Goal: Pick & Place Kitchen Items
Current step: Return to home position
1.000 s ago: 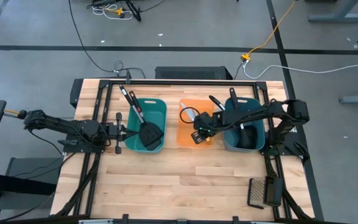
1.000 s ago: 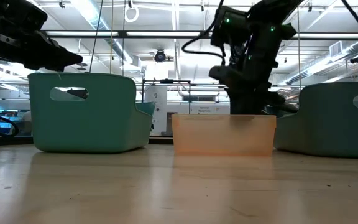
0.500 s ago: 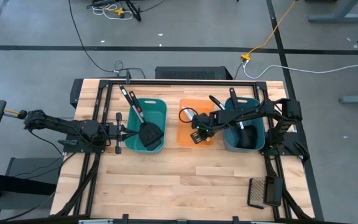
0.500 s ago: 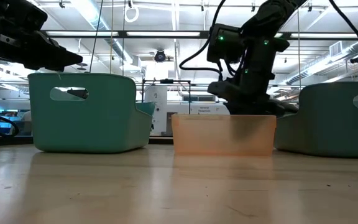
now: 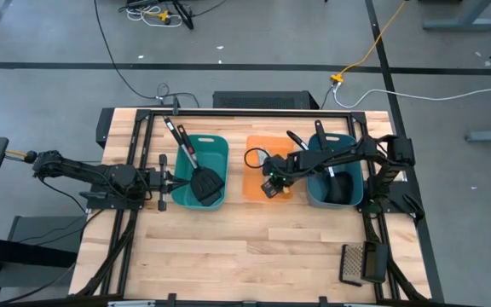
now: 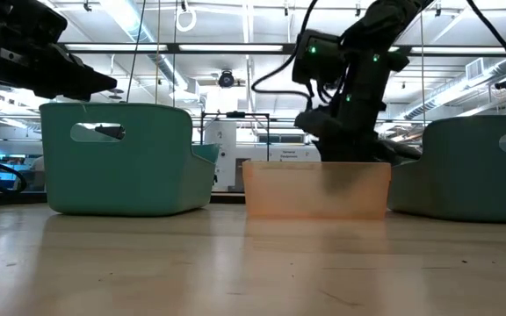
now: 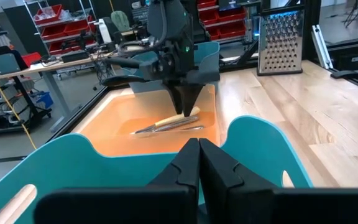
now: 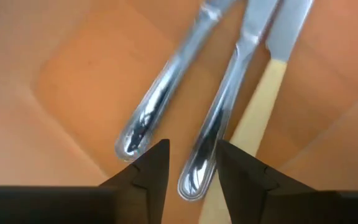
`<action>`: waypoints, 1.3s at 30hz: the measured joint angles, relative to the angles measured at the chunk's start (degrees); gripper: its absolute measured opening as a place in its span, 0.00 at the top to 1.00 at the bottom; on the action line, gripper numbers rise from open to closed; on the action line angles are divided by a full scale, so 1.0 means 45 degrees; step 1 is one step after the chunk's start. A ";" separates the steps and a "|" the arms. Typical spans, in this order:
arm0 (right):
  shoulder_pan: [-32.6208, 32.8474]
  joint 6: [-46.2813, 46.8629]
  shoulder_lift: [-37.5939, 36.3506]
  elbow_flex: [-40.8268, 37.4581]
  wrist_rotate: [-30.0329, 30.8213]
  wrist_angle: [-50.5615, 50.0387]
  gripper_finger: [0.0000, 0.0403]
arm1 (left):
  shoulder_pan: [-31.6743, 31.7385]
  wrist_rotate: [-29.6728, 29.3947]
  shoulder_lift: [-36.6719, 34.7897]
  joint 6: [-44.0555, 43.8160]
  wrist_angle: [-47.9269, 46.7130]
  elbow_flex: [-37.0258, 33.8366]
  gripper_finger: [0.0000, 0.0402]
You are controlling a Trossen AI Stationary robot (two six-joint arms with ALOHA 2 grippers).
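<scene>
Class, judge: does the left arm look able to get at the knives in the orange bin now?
Probably not: the left gripper, shut, sits outside the left teal bin, which stands between it and the orange bin, and the right gripper hangs above the knives.

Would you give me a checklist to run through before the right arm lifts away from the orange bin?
1. Right end effector open, empty: ok.
2. Three knives lying flat in orange bin: ok.
3. Its clearance from the knives: cannot tell.
4. Left end effector shut, outside left teal bin: ok.
5. Spatula resting in left teal bin: ok.
</scene>
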 joint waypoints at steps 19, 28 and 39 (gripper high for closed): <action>0.2729 -1.0184 -1.0090 -0.0577 0.0641 0.1846 0.98 | 0.0001 -0.1044 -0.0005 0.0670 -0.1001 0.2110 0.99; 0.2725 -1.0597 -1.6340 -0.4800 0.0483 0.4916 0.99 | 0.0021 -0.0884 -0.0010 0.1293 -0.0723 0.2454 0.99; 0.2725 -0.9866 -2.0738 -0.8703 0.2235 0.6222 0.99 | 0.1036 -0.0300 -0.1172 0.1028 0.0398 0.0951 1.00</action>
